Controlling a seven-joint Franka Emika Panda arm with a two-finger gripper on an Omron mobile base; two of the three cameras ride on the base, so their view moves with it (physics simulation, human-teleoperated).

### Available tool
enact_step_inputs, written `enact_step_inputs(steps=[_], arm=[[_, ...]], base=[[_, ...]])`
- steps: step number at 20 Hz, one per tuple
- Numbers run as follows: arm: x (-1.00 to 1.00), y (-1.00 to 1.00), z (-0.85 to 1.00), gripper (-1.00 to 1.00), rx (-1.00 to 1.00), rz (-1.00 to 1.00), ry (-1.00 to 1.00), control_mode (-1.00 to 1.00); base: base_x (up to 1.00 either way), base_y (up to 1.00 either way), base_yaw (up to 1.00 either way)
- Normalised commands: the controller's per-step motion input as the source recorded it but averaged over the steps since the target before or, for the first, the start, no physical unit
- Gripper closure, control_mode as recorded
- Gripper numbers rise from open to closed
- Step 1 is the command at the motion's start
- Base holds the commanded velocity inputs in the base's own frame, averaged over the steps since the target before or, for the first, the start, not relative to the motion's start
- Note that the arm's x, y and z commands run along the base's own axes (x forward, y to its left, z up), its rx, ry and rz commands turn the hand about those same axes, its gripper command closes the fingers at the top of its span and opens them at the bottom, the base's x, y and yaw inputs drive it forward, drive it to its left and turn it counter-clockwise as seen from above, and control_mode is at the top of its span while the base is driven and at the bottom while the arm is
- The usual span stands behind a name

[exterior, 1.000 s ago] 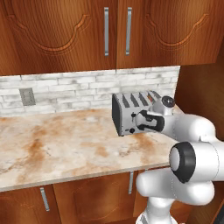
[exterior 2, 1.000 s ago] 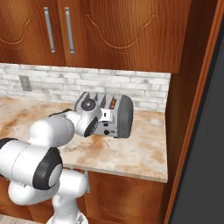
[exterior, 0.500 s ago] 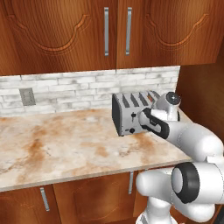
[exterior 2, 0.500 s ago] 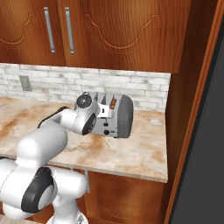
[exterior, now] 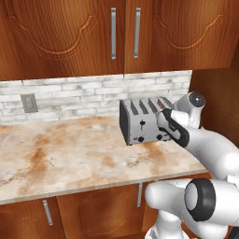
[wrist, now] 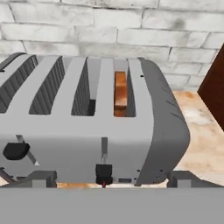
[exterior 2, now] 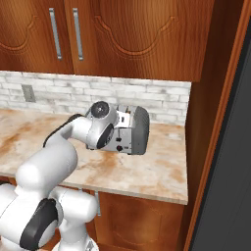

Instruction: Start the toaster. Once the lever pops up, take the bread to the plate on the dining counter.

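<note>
The silver-grey toaster [exterior: 142, 122] [exterior 2: 131, 131] stands on the marbled worktop against the brick wall. In the hand view the toaster [wrist: 87, 135] is close in front, seen from slightly above. The bread [wrist: 120, 92] stands upright in its rightmost slot, tan and brown, with its top below the slot rim. A black lever [wrist: 104, 171] sits at the bottom of its track under that slot. My gripper [wrist: 111, 181] is open, its fingertips [wrist: 38, 178] spread wide just before the toaster's face, holding nothing. The plate and the dining counter are out of view.
The worktop [exterior: 70, 158] stretches left of the toaster. Wooden wall cabinets [exterior: 121, 32] hang overhead. A tall wood panel [exterior 2: 215, 122] closes the right side close beside the toaster. A wall outlet [exterior: 29, 102] sits on the backsplash at left.
My wrist has risen and swung to the right along the toaster's front. The jaws have stayed open. The toaster has not moved.
</note>
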Motion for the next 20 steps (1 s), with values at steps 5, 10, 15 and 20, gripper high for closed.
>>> enact_step_inputs(steps=[5, 10, 15, 20], arm=[[0.0, -0.18, 0.03, -1.0, 0.0, -0.02, -0.13, -1.0], [0.03, -0.05, 0.01, -1.0, 0.0, -0.01, -0.15, -1.0], [0.2, -0.03, 0.14, -1.0, 0.0, -0.01, 0.0, -1.0], [0.0, -0.19, 0.01, -1.0, 0.0, 0.0, -0.06, -1.0]], base=[[0.0, 0.0, 0.0], [0.0, 0.0, 0.0], [0.0, 0.0, 0.0], [0.0, 0.0, 0.0]])
